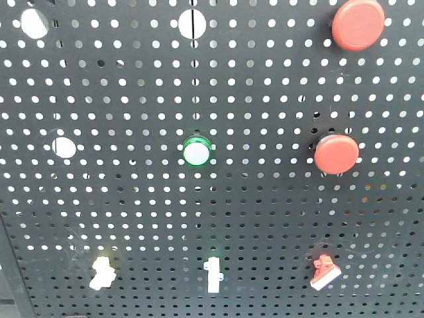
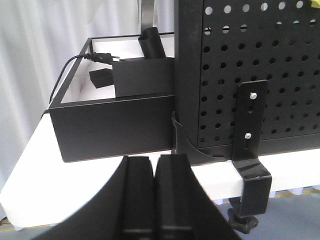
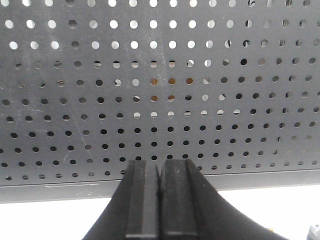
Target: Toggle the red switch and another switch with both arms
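Large round red push button [image 1: 358,24] clipped by front view's top edge, black metal clamp's screw knob [image 2: 243,221] wholly in view, grey object [image 3: 315,232] at corner unidentifiable.

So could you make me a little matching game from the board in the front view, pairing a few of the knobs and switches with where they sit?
Things:
1. red switch
2. pale yellow switch
3. green-ringed button
4. big round red button

Places:
A. top right corner
B. bottom row, left
C. middle of the board
D. bottom row, right

Pairs: 1-D, 2-B, 3-C, 4-A
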Tool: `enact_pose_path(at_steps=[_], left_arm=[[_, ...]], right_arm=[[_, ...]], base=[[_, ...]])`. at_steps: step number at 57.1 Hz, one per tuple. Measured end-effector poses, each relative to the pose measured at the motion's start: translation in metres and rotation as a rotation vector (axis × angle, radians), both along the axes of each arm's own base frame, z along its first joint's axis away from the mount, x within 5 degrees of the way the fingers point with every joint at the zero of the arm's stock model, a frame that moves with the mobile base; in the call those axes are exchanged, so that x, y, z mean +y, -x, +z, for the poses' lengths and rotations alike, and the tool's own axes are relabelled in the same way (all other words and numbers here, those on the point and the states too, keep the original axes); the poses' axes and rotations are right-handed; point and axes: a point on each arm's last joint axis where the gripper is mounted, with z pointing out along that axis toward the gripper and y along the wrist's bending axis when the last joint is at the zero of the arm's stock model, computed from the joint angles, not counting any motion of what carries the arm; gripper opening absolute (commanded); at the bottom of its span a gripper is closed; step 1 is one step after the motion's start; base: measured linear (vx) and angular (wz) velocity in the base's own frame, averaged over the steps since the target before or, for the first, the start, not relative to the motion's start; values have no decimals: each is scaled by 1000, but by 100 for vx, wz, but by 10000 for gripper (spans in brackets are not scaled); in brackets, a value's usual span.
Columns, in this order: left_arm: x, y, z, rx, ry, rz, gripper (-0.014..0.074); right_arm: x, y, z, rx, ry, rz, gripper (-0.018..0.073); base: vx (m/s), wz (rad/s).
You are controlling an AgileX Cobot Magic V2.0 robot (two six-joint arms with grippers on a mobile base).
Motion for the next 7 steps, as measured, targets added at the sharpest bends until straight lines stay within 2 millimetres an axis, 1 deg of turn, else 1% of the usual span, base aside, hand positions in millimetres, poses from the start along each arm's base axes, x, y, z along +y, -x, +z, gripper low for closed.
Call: enact_pose_path(at_steps=[7], left_arm=[[0, 0, 0, 0, 0, 0, 3]], right_arm=[[0, 0, 0, 0, 0, 0, -6]], base=[[0, 0]])
